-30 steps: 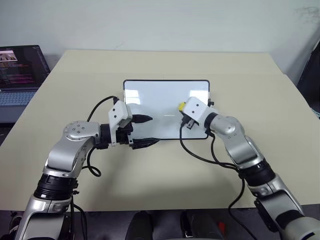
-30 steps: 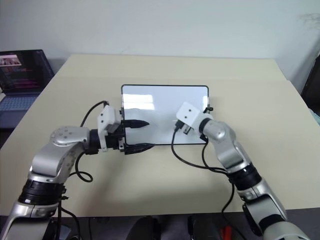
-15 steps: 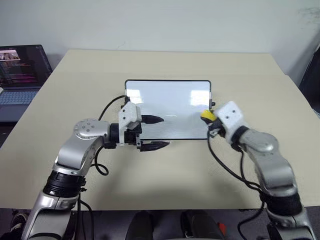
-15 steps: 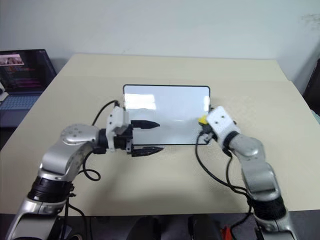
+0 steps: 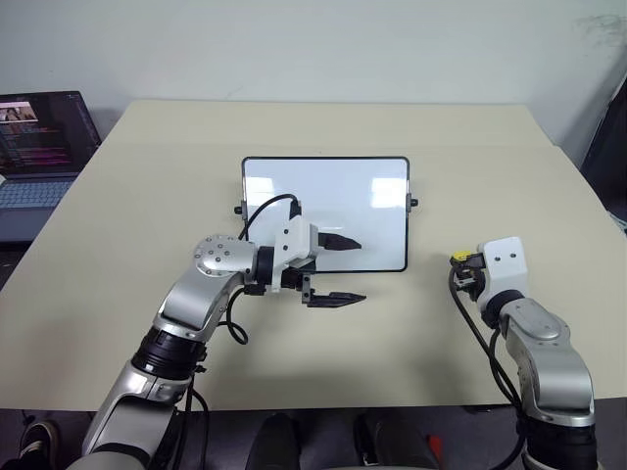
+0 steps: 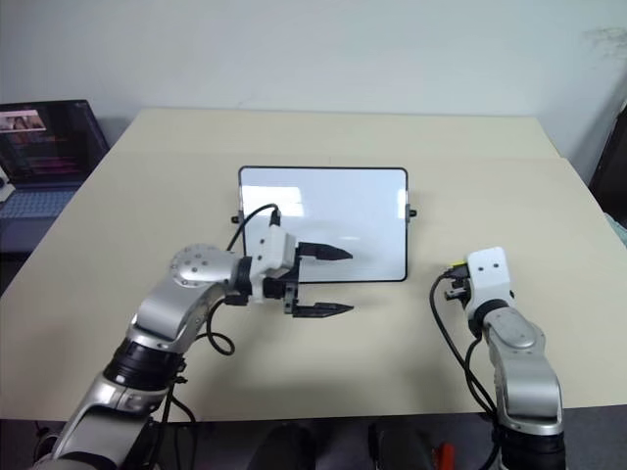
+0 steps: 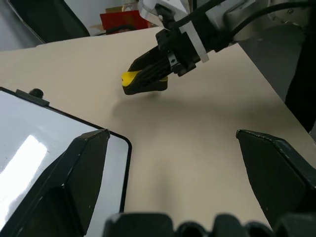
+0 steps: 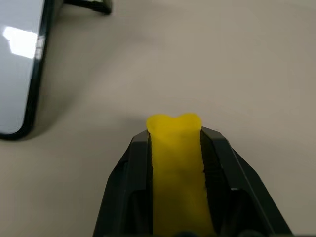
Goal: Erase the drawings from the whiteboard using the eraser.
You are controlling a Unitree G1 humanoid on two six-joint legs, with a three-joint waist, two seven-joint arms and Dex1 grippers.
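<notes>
The whiteboard (image 5: 323, 201) stands propped up in the middle of the table, its face plain white with window glare; the drawings are out of view. My left gripper (image 5: 348, 269) is open and points right, straddling the board's near edge: one finger over the board's lower right part, the other over the table in front. To the right of the board, off its surface, my right gripper (image 5: 462, 266) is shut on the yellow eraser (image 8: 175, 163). The eraser's tip (image 7: 129, 77) sticks out past the black fingers, just above the tabletop.
The tan table (image 5: 323, 127) stretches wide around the board. An open laptop (image 5: 39, 137) sits beyond the table's left edge. A dark object (image 5: 609, 147) stands past the table's right edge.
My right gripper has carried the eraser off the board, rightward and down toward the table. My left gripper has slid right along the board's near edge.
</notes>
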